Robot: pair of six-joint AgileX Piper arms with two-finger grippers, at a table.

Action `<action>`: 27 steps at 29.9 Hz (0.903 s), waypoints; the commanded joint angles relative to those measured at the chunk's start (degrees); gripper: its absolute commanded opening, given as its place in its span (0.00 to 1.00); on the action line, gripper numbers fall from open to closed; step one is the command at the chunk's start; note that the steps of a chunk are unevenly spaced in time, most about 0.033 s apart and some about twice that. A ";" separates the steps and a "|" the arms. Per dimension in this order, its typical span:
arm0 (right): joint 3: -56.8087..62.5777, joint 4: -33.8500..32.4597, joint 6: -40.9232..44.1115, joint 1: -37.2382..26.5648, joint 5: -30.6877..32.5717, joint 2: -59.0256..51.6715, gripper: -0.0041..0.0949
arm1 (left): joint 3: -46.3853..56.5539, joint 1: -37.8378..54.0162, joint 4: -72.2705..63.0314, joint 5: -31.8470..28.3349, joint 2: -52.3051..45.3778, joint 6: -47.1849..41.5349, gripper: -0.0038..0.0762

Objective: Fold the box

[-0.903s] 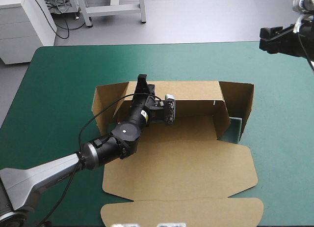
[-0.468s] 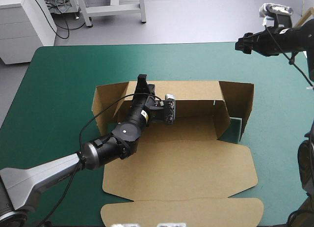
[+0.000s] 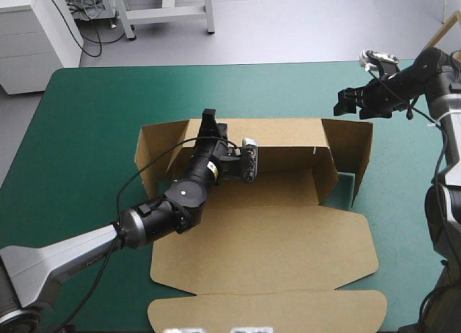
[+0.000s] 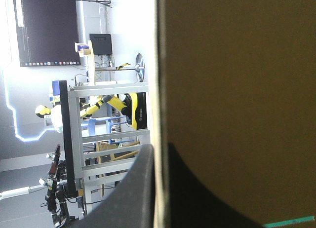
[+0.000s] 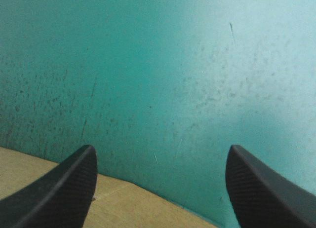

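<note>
Clamping box point(image 3: 266, 239) rear wall: left end effector point(image 3: 209, 120); right end effector point(image 3: 344, 102) hovers spread apart just beyond box's far-right corner.

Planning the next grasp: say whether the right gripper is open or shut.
Open: the right gripper has its fingers wide apart, nothing between them.

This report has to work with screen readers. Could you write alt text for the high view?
The left gripper is shut on the back wall of a half-folded brown box on a teal-green table, its lid lying flat toward the near edge. The open right gripper hovers near the box's far right corner.
</note>
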 commanded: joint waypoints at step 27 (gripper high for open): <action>34.60 10.11 -19.74 -0.22 -19.15 -29.09 0.68 | -0.71 -0.33 1.93 2.60 -1.55 -7.10 0.04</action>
